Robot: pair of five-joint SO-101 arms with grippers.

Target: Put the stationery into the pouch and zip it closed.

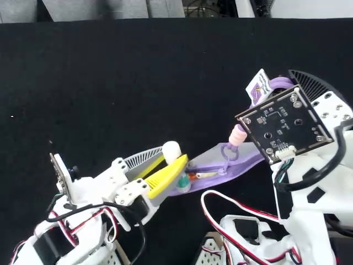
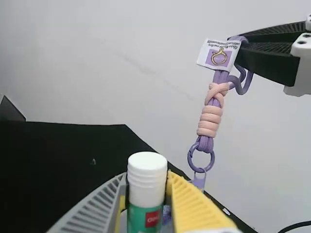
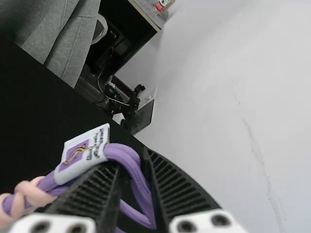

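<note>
The black table [image 1: 110, 83] is crossed near its front edge by the purple pouch [image 1: 245, 163], which is hanging by its strap from the right gripper. Its right end appears to be drawn upward. The right gripper [image 3: 132, 162] is pressed together on the purple loop of the braided strap [image 2: 211, 116], just beside the paper tag [image 3: 85, 153]. The left gripper [image 1: 172, 155] is clamped on the glue stick [image 2: 146, 179], which is held at the pouch's left end by the opening.

Since the pouch is supported by its cord alone, it could swing or twist when nudged, and the mouth could be carried off line. The stick could then be pushed against fabric and dropped on the table. The thin loop could also be pulled free if the pouch is dragged leftward.
</note>
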